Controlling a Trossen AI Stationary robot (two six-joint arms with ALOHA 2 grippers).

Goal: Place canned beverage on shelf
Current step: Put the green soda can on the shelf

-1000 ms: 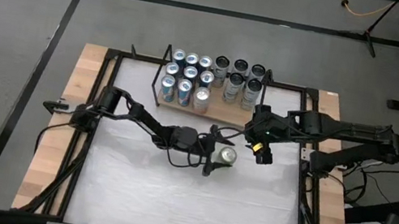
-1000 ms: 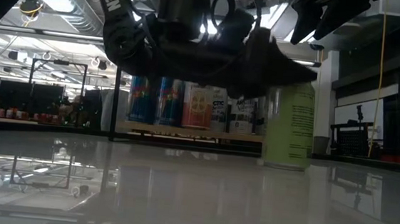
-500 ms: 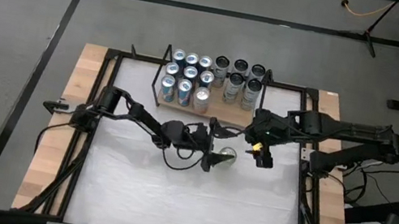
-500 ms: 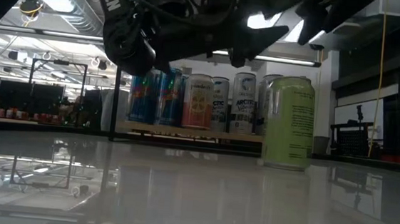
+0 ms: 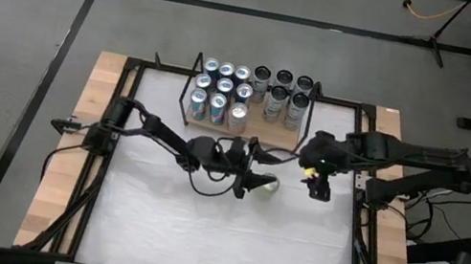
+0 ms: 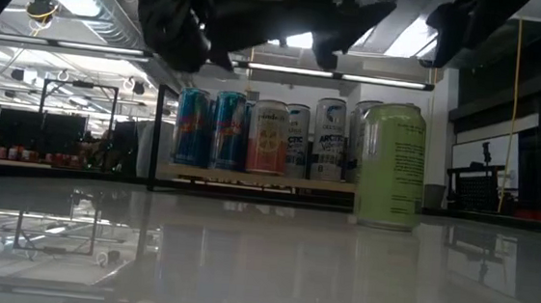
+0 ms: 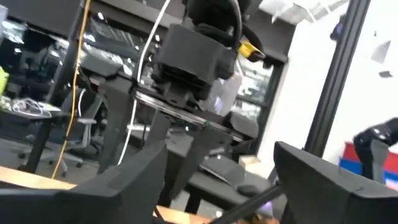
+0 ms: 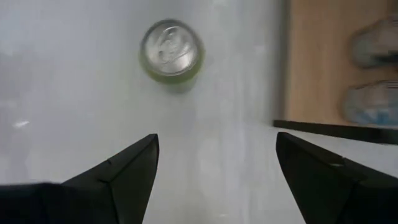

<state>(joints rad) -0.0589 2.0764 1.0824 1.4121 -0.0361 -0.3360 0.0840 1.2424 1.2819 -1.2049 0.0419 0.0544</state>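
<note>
Green can (image 6: pixel 391 166) stands alone on the table (image 5: pixel 217 236), just beyond the left gripper (image 5: pixel 256 180), whose jaws are apart and hold nothing. A second ago this gripper was low around the can; now it has risen away, so the can is released but not yet on the shelf (image 5: pixel 245 132). The right gripper (image 5: pixel 318 181), jaws apart, hangs to the right of the can. On the shelf cans only "ARCTIC" is readable.
</note>
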